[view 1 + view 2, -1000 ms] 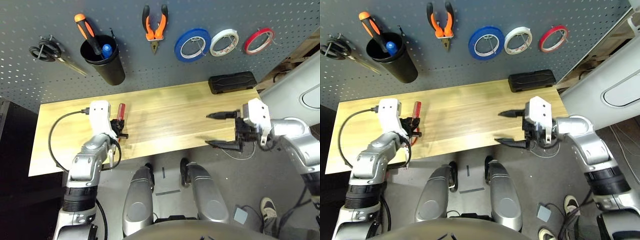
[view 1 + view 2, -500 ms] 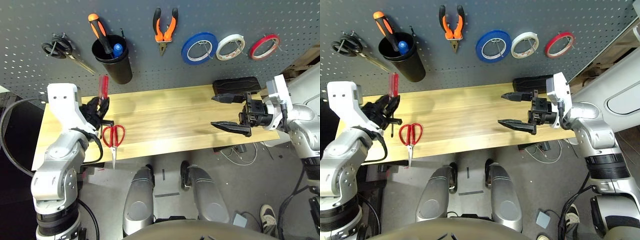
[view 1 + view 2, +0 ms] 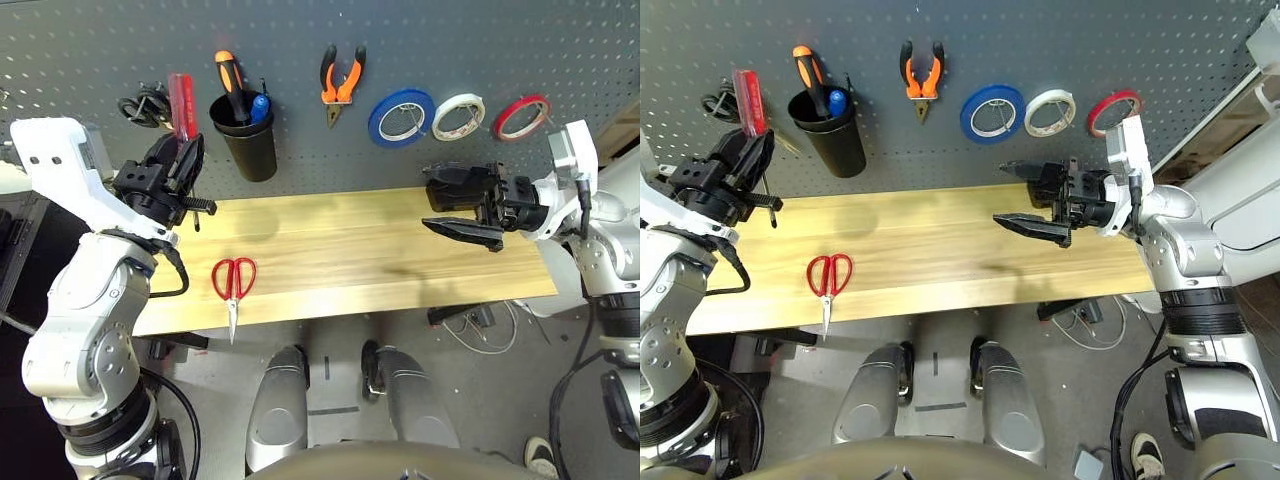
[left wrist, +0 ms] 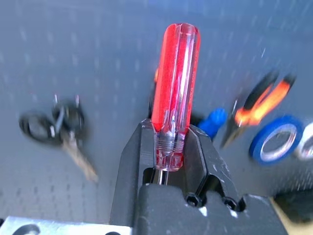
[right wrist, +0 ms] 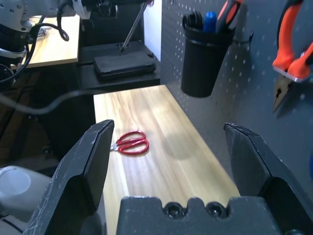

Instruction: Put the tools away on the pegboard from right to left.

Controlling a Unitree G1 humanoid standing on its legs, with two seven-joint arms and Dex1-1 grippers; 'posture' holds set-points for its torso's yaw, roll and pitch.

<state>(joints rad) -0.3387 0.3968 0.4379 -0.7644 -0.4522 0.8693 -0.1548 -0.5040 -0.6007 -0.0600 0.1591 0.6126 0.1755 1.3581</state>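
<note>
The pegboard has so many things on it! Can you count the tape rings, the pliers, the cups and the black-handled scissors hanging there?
Tape rings: 3 (blue, white, red)
Pliers: 1
Cups: 1
Black-handled scissors: 1
Total: 6

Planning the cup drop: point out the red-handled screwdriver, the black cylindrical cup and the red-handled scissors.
Red-handled screwdriver (image 4: 176, 81): left wrist view, handle.
Black cylindrical cup (image 3: 250, 154): left eye view, front wall.
Red-handled scissors (image 3: 826, 311): right eye view, blades.
</note>
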